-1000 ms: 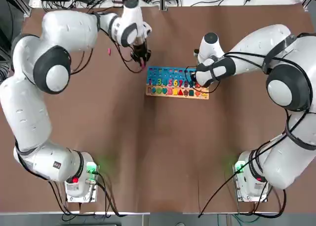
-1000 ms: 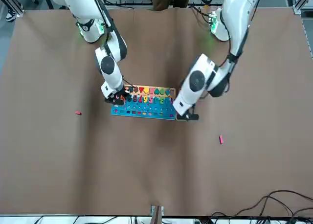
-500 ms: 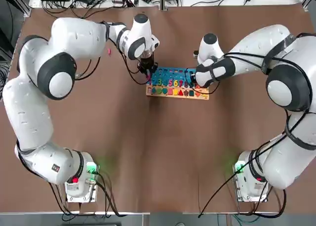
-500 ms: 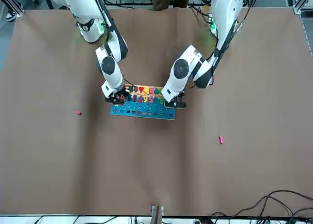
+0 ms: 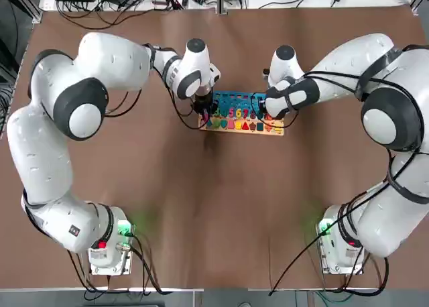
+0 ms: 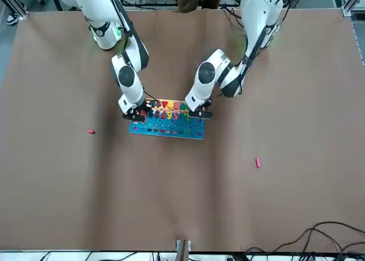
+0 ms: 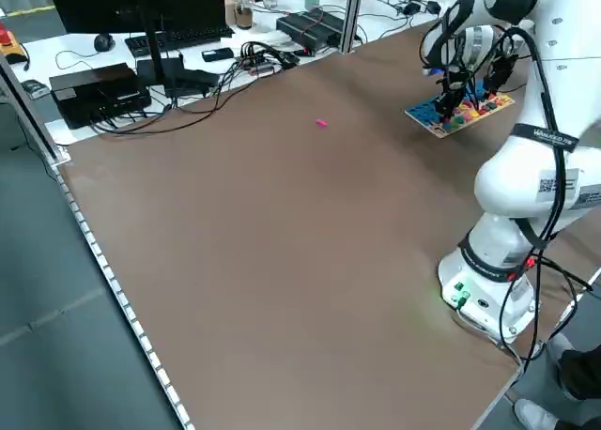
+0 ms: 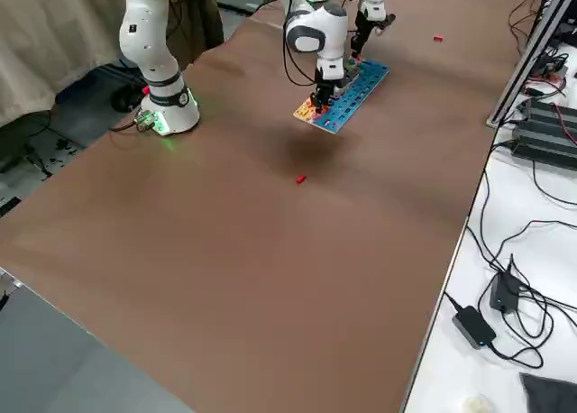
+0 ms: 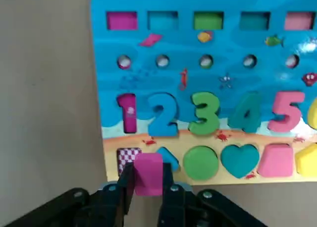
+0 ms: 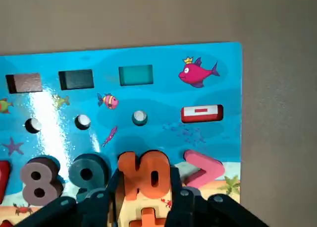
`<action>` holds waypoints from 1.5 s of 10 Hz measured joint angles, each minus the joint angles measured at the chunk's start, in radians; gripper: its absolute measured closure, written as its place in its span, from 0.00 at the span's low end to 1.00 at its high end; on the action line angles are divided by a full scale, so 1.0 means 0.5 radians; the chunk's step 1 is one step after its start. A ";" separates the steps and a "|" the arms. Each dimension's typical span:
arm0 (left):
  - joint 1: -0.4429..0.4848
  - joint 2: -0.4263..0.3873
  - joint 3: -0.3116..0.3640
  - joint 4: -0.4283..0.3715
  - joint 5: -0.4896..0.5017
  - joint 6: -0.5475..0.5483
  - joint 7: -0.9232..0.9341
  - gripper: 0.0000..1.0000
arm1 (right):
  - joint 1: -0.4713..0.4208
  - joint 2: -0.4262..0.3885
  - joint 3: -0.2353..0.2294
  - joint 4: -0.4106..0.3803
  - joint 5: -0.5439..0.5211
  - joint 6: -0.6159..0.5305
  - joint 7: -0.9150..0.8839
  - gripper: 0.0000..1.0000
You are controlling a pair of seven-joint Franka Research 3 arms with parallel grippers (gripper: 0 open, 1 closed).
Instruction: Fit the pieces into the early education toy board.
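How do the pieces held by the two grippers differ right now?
The left gripper holds a pink square piece; the right gripper holds an orange piece with a hole, like a zero. The pink piece is plain and flat-sided, the orange piece rounded. The pink piece sits by the checkered slot at one end of the board, the orange piece near the number 9 at the other end. Both are pinched between shut fingers just above the board.

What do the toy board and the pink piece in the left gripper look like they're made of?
The toy board looks like wood under a glossy printed blue face: glare streaks show on it, and its lower strip is pale and wood-coloured. The pink piece in the left gripper looks like painted wood with a matte, even coat, though moulded plastic can't be ruled out.
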 joint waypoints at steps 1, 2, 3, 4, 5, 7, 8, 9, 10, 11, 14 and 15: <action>-0.001 -0.001 0.001 -0.012 0.000 0.013 0.000 0.74 | 0.000 0.000 0.000 0.000 0.000 -0.005 0.000 0.58; 0.003 -0.001 0.003 -0.032 0.000 0.029 0.000 0.74 | 0.000 0.000 -0.006 -0.001 0.000 -0.017 0.000 0.50; 0.008 -0.001 0.004 -0.055 0.033 0.057 0.000 0.74 | 0.000 0.000 -0.007 -0.001 0.000 -0.020 0.000 0.49; 0.018 -0.003 0.005 -0.078 0.083 0.089 -0.001 0.74 | 0.000 0.000 -0.007 -0.001 0.000 -0.020 0.000 0.49; 0.026 -0.008 0.007 -0.099 0.102 0.109 0.000 0.74 | 0.000 0.000 -0.007 -0.001 0.000 -0.020 0.000 0.49; 0.030 -0.011 0.006 -0.121 0.106 0.124 -0.001 0.74 | 0.000 0.000 -0.007 0.000 0.000 -0.021 0.001 0.49; 0.030 -0.011 0.006 -0.123 0.106 0.127 -0.001 0.74 | 0.000 0.000 -0.007 0.002 0.000 -0.026 0.002 0.49; 0.030 -0.012 0.007 -0.126 0.106 0.127 -0.001 0.74 | 0.000 0.000 -0.008 0.004 0.002 -0.033 0.003 0.49; 0.031 -0.012 0.007 -0.134 0.106 0.127 -0.001 0.74 | 0.000 0.000 -0.007 0.006 0.003 -0.038 0.008 0.49; 0.032 -0.012 0.007 -0.140 0.106 0.127 -0.001 0.74 | 0.000 0.000 -0.007 0.006 0.003 -0.039 0.012 0.49; 0.032 -0.012 0.007 -0.149 0.106 0.128 0.000 0.74 | 0.000 0.000 -0.006 0.010 0.004 -0.048 0.021 0.50; 0.033 -0.012 0.007 -0.152 0.106 0.131 0.000 0.74 | 0.000 0.000 -0.006 0.011 0.006 -0.050 0.024 0.52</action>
